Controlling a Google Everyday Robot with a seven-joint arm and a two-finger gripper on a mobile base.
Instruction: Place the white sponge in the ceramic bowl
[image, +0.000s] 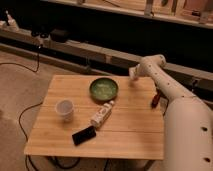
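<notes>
Gripper (133, 75) is hanging over the wooden table's (130, 125) far right edge, near the bowl (104, 88). Can't tell its state. Dim room, cables (22, 117) lying on the floor.

Dim room, wooden table (135, 125), seemingly concrete floor (20, 85).

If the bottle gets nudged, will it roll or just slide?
The bottle lies on its side, so a sideways push would probably roll it. It looks small, so likely light and easily shifted. The gripper hangs right of the bowl, apart from the bottle.
</notes>
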